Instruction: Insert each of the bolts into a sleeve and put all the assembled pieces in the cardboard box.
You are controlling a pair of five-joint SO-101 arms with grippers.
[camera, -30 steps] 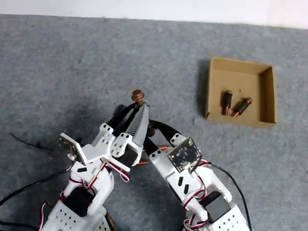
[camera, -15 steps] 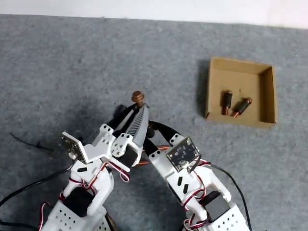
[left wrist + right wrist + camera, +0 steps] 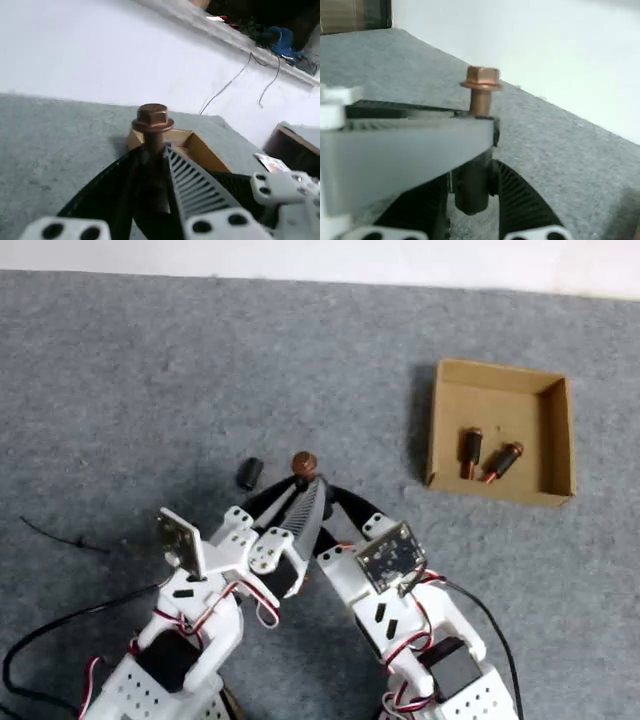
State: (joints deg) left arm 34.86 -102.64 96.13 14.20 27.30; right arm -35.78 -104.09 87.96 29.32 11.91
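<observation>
We see both arms planted at the 6 o'clock edge of the high view, the left one at about 7 o'clock and the right one at about 5 o'clock. They lean in so that their fingers meet near the middle of the grey worktop (image 3: 150, 370).

The left gripper (image 3: 154, 152) is angled toward 1 o'clock. Its fingers are closed tight on the shank of a copper-coloured bolt (image 3: 152, 117), which stands upright with its hexagonal head clear above the fingertips.

The right gripper (image 3: 472, 172) is angled toward 11 o'clock and sits beneath the left one. In its wrist view its fingers are nearly closed around a black sleeve (image 3: 470, 195). They grip it on both sides and hold it upright straight below the bolt. One of the left fingers (image 3: 410, 150) crosses between the bolt head and the sleeve, so we cannot tell how far the shank reaches into it.

A second, loose sleeve (image 3: 250, 473) lies on the worktop at 9 o'clock of the bolt head, near it but apart from both grippers.

The cardboard box (image 3: 500, 400) sits at about 2 o'clock from the grippers, well apart from them. Two assembled pieces (image 3: 470, 452) lie side by side inside it, toward its 6 o'clock wall.
</observation>
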